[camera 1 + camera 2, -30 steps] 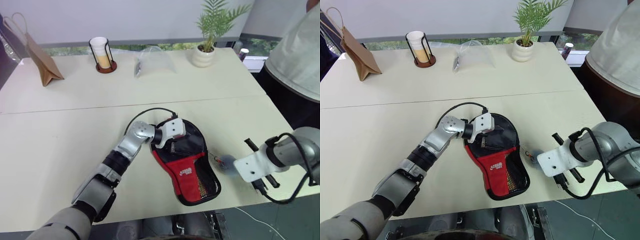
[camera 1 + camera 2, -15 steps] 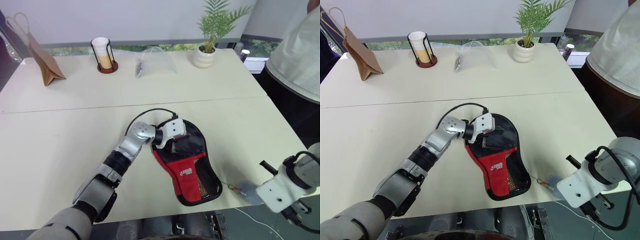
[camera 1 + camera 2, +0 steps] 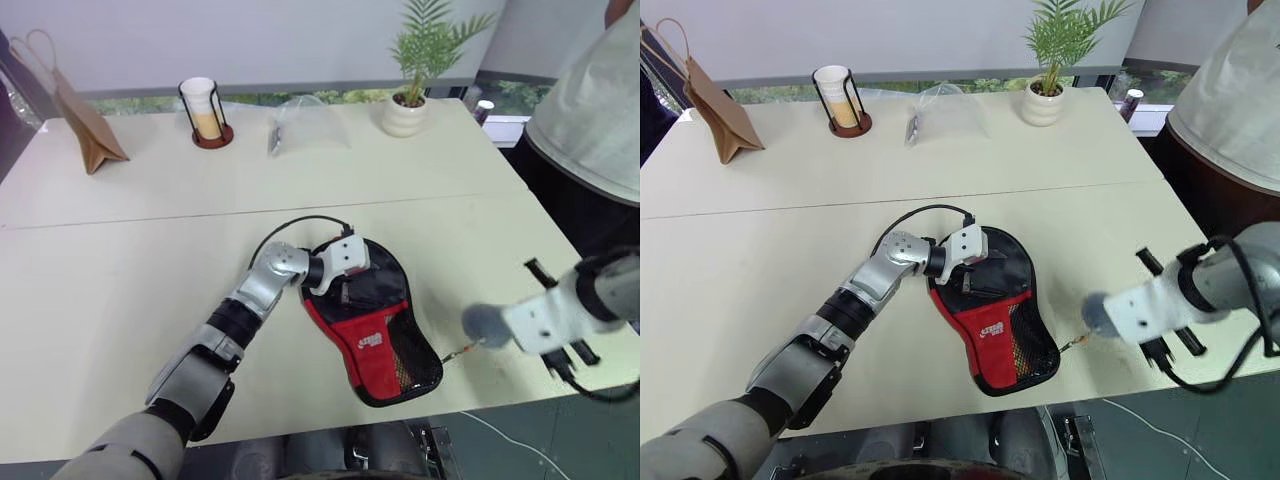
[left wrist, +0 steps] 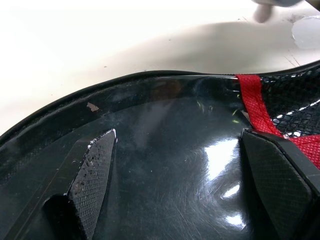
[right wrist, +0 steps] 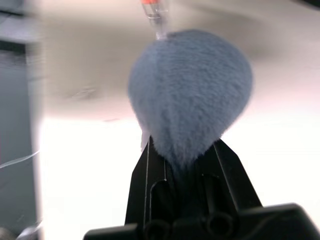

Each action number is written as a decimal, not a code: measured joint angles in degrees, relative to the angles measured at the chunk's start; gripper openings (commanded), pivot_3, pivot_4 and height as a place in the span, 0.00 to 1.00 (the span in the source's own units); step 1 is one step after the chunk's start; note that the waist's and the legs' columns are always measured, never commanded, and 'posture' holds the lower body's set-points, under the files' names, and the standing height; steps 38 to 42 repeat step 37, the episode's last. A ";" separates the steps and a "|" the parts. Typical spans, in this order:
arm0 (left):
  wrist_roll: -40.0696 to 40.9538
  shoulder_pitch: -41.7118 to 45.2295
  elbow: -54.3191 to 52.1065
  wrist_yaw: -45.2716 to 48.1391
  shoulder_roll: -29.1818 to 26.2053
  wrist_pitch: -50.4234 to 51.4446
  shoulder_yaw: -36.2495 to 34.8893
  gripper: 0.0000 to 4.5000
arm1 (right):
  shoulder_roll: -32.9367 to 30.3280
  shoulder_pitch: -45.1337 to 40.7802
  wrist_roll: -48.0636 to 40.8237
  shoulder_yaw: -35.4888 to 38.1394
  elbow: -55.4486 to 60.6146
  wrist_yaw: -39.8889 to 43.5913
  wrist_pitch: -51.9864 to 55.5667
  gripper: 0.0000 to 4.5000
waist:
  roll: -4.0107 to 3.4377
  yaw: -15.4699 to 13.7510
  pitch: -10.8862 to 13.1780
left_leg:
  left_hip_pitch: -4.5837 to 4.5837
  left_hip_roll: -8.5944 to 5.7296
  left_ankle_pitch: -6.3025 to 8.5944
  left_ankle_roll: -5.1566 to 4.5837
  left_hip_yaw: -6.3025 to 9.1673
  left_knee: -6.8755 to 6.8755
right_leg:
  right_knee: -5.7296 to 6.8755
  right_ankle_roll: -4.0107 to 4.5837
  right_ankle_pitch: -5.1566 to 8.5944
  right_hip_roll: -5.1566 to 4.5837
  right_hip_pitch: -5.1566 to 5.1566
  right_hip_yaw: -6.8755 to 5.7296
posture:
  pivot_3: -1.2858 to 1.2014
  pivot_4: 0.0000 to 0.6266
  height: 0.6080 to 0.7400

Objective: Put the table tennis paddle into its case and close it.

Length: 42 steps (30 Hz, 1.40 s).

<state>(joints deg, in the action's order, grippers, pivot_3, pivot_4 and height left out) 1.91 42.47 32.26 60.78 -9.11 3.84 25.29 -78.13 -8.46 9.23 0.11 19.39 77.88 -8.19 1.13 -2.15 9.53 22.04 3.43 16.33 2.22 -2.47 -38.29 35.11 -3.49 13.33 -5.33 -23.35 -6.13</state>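
Observation:
The case (image 3: 375,340), black with a red panel and mesh pocket, lies flat on the near table. My left gripper (image 3: 351,284) is open, its fingers (image 4: 92,180) resting on the clear plastic over the case's round part. The paddle is hidden. To the right of the case, above the table, my right gripper (image 3: 502,324) is shut on a fuzzy blue-grey pom-pom (image 5: 192,95). A thin cord (image 3: 457,351) runs from the pom-pom to the case's lower right edge.
On the far table stand a brown paper bag (image 3: 88,128), a cup in a wire holder (image 3: 205,112), a clear plastic bag (image 3: 308,126) and a potted plant (image 3: 412,98). A person (image 3: 590,110) stands at the right. The table's front edge is close below the case.
My right gripper, holding the pom-pom, dipped toward the table's front edge and has come back up, ending farther right of the case than one second ago. The left gripper has stayed put.

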 measured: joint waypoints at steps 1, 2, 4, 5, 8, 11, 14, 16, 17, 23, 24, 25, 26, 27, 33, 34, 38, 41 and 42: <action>0.00 -0.06 -0.02 0.00 -0.03 -0.26 -0.22 0.93 | 1.13 -1.57 0.71 -1.65 -0.74 -0.36 0.34 0.21 | -0.03 0.01 -0.01 | 0.11 -0.01 -0.01 -0.01 -0.01 0.00 | 0.02 0.00 -0.02 -0.01 -0.09 0.01 | 0.52 0.24 1.00; 0.01 -0.11 -0.12 0.00 -0.24 -0.38 -0.42 0.93 | 2.84 -3.67 1.43 -3.75 -1.88 -0.47 0.96 0.29 | -0.01 0.01 0.00 | 0.12 -0.01 -0.01 -0.02 -0.01 0.00 | 0.05 -0.02 -0.05 0.01 -0.11 0.01 | 0.52 0.24 1.00; 0.01 -0.14 -0.23 -0.01 -0.43 -0.48 -0.87 0.93 | 5.77 -7.09 2.47 -6.66 -3.87 -0.78 2.40 0.51 | -0.07 0.04 -0.02 | 0.19 0.00 -0.02 -0.03 -0.01 0.02 | 0.08 0.00 -0.06 0.08 -0.20 0.02 | 0.52 0.24 1.00; 0.01 -0.23 -0.37 -0.01 -0.56 -0.49 -1.13 0.93 | 6.55 -8.34 3.09 -7.82 -4.72 -0.83 2.75 0.63 | -0.08 0.03 -0.02 | 0.21 0.01 -0.02 -0.03 0.00 0.02 | 0.10 0.01 -0.06 0.11 -0.22 0.02 | 0.52 0.24 1.00; 0.09 -0.81 -1.23 0.02 -1.47 -0.27 -2.24 0.93 | 9.27 -13.20 5.92 -10.90 -8.99 -1.58 2.90 0.96 | -0.09 0.12 -0.02 | 0.24 0.15 -0.02 -0.03 -0.01 0.03 | 0.12 0.07 -0.10 0.28 -0.31 0.03 | 0.52 0.24 1.00; 1.13 -1.53 -2.61 0.34 -2.73 1.00 -3.93 0.93 | 10.36 -16.98 7.69 -12.46 -13.25 -2.32 2.83 0.98 | -0.19 0.08 0.02 | 0.27 0.18 -0.02 -0.03 -0.01 0.04 | 0.23 0.08 -0.10 0.32 -0.40 0.04 | 0.52 0.24 1.00; 2.62 -2.32 -4.69 0.69 -4.35 4.10 -5.91 0.93 | 10.89 -20.66 7.06 -12.05 -16.67 -2.32 4.74 0.98 | -0.26 0.11 0.08 | 0.38 0.19 -0.03 -0.03 -0.07 0.04 | 0.32 0.28 -0.26 0.34 -0.60 0.10 | 0.52 0.24 1.00; 4.04 -3.13 -7.42 0.96 -5.69 6.94 -7.31 0.93 | 10.95 -22.07 4.55 -10.70 -17.84 -1.52 6.98 0.98 | -0.30 0.07 0.19 | 0.46 0.19 -0.03 -0.03 -0.10 0.04 | 0.39 0.16 -0.34 0.34 -0.73 0.14 | 0.52 0.24 1.00; 4.98 -3.64 -8.96 1.08 -6.46 8.38 -8.43 0.93 | 10.94 -22.84 3.21 -9.84 -18.40 -1.00 8.19 0.98 | -0.32 0.07 0.22 | 0.49 0.19 -0.03 -0.02 -0.14 0.05 | 0.41 0.16 -0.34 0.35 -0.79 0.18 | 0.52 0.24 1.00; 13.21 -4.80 -23.79 2.21 -13.71 19.75 -15.84 0.93 | 10.93 -25.35 -7.13 -3.97 -19.20 2.36 16.81 0.98 | -0.45 0.02 0.45 | 0.61 0.19 -0.04 -0.02 -0.20 0.05 | 0.48 0.15 -0.34 0.37 -0.94 0.25 | 0.52 0.24 1.00; 14.68 -4.97 -26.14 2.75 -15.49 21.47 -17.19 0.93 | 11.05 -26.00 -9.05 -2.90 -19.19 2.66 18.89 0.98 | -0.52 0.06 0.50 | 0.59 0.19 -0.04 -0.02 -0.24 0.05 | 0.48 0.15 -0.34 0.37 -0.96 0.31 | 0.52 0.24 1.00; 15.95 -5.26 -28.34 2.95 -17.02 23.17 -18.36 0.93 | 11.43 -26.57 -11.06 -1.84 -18.96 2.93 21.25 0.98 | -0.54 0.14 0.52 | 0.58 0.19 -0.04 -0.02 -0.26 0.05 | 0.48 0.15 -0.34 0.37 -0.97 0.33 | 0.52 0.24 1.00; 17.90 -6.04 -31.24 3.39 -19.13 25.37 -19.91 0.93 | 12.00 -27.12 -14.02 -0.74 -17.91 3.19 24.53 0.98 | -0.54 0.25 0.52 | 0.55 0.21 -0.03 -0.02 -0.27 0.06 | 0.48 0.15 -0.34 0.40 -0.97 0.37 | 0.52 0.24 1.00; 18.82 -6.24 -32.34 3.58 -19.98 26.39 -20.63 0.93 | 12.08 -27.18 -15.34 -0.37 -17.27 3.39 25.98 0.98 | -0.56 0.19 0.52 | 0.54 0.21 -0.03 -0.02 -0.27 0.07 | 0.49 0.15 -0.34 0.40 -0.97 0.38 | 0.52 0.24 1.00; 25.18 -11.52 -41.90 2.81 -27.32 34.37 -25.70 0.93 | 14.42 -25.21 -24.84 1.60 -11.56 2.14 37.46 0.98 | -0.56 -0.08 0.58 | 0.55 0.26 -0.03 -0.02 -0.31 0.06 | 0.48 0.15 -0.34 0.48 -0.99 0.49 | 0.52 0.24 1.00; 26.49 -12.74 -43.47 2.52 -28.49 35.67 -27.05 0.93 | 14.91 -24.51 -26.69 2.58 -9.97 1.33 39.65 0.98 | -0.56 -0.03 0.58 | 0.56 0.26 -0.03 -0.02 -0.31 0.06 | 0.47 0.16 -0.34 0.49 -1.01 0.49 | 0.52 0.24 1.00; 30.47 -17.15 -48.14 1.95 -32.10 39.40 -31.28 0.93 | 15.74 -22.19 -31.41 5.13 -5.85 -0.48 44.80 0.98 | -0.55 0.13 0.59 | 0.54 0.28 -0.03 -0.02 -0.33 0.06 | 0.50 0.16 -0.34 0.52 -1.03 0.56 | 0.52 0.24 1.00; 30.47 -17.15 -48.14 1.95 -32.10 39.40 -31.28 0.93 | 15.74 -22.19 -31.41 5.13 -5.85 -0.48 44.80 0.98 | -0.55 0.13 0.59 | 0.54 0.28 -0.03 -0.02 -0.33 0.06 | 0.50 0.16 -0.34 0.52 -1.03 0.56 | 0.52 0.24 1.00; 30.47 -17.15 -48.14 1.95 -32.10 39.40 -31.28 0.93 | 15.74 -22.19 -31.41 5.13 -5.85 -0.48 44.80 0.98 | -0.55 0.13 0.59 | 0.54 0.28 -0.03 -0.02 -0.33 0.06 | 0.50 0.16 -0.34 0.52 -1.03 0.56 | 0.52 0.24 1.00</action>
